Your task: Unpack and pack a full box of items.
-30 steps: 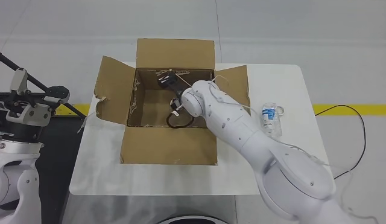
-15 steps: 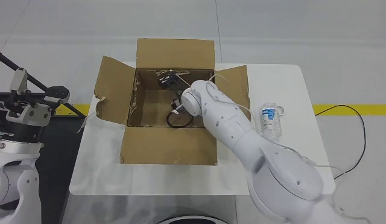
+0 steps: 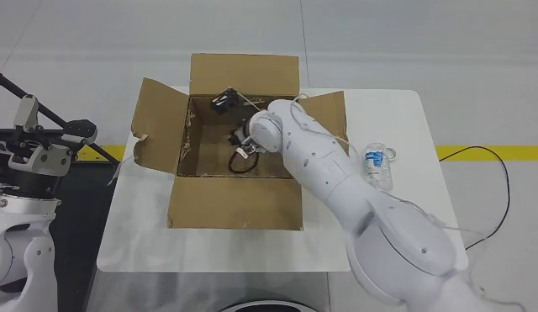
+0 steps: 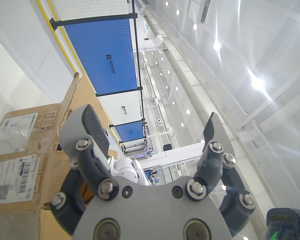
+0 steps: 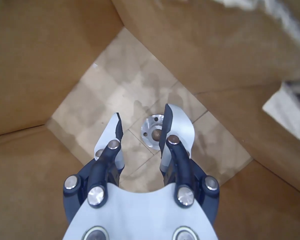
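Right tool (image 5: 142, 112), jaws apart and empty, hangs inside the box (image 5: 40, 51). The disc (image 5: 151, 132) lies flat on the box floor, partly hidden by one finger, off-centre of the gap. Left tool (image 4: 150, 113), also open, is well outside the box.

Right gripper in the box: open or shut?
Open. The right gripper has its jaws apart with nothing between them, near a metal disc on the box floor.
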